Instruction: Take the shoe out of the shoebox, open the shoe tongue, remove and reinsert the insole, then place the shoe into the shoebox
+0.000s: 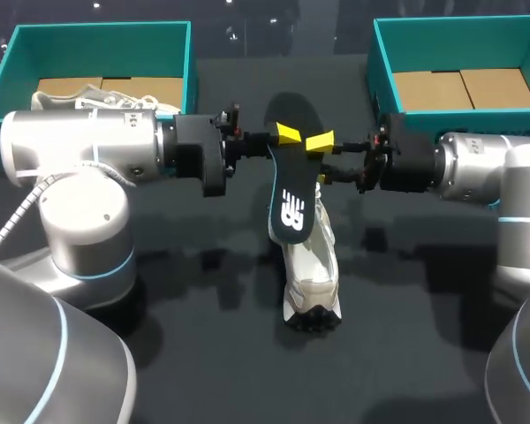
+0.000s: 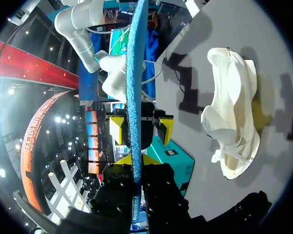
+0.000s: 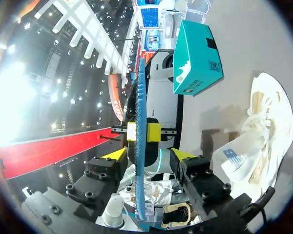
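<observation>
Left gripper (image 2: 135, 165): jaws closed flat on black insole (image 1: 291, 208), pinching it. Insole is held roughly level, sticking out to both sides of them.

Right gripper (image 3: 149, 156): jaws spread wide, straddling same insole, neither tip touching.

White sneaker (image 1: 311, 276) lies on table under both grippers. Insole is well above its opening; not inside.

Teal shoeboxes well behind jaws: left shoebox (image 1: 97, 35) holds another white shoe (image 1: 88, 95); right shoebox (image 1: 459, 31) shows bare cardboard floor.

Judged: sneaker out, insole removed. Left to do: reinsert insole, box sneaker.
</observation>
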`<action>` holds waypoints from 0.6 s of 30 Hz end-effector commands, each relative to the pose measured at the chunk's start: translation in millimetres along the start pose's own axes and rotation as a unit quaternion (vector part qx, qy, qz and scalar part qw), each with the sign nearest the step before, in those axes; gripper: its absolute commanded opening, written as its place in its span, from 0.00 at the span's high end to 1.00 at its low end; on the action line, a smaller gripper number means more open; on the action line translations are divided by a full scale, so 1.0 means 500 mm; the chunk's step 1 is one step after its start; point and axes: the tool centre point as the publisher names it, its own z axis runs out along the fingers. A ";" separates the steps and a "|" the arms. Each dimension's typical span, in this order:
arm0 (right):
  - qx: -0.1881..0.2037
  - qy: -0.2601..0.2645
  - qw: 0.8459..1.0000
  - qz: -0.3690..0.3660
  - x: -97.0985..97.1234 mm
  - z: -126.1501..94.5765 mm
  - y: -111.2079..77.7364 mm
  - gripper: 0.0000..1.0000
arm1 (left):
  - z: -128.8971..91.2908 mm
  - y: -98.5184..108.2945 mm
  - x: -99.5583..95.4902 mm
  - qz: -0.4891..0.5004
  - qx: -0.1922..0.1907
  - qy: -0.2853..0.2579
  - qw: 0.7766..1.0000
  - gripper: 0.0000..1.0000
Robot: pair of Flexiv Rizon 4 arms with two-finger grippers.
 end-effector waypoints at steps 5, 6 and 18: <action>0.005 -0.034 0.999 -0.037 0.006 -0.069 0.000 0.00 | -0.077 -0.040 -0.024 -0.009 -0.004 -0.004 1.000 1.00; 0.005 -0.034 0.999 -0.037 0.006 -0.069 0.000 0.00 | -0.081 -0.041 -0.026 -0.007 -0.007 -0.004 1.000 1.00; 0.031 -0.042 0.996 -0.075 0.004 -0.074 -0.005 0.00 | -0.114 -0.065 -0.023 -0.001 -0.015 0.004 1.000 1.00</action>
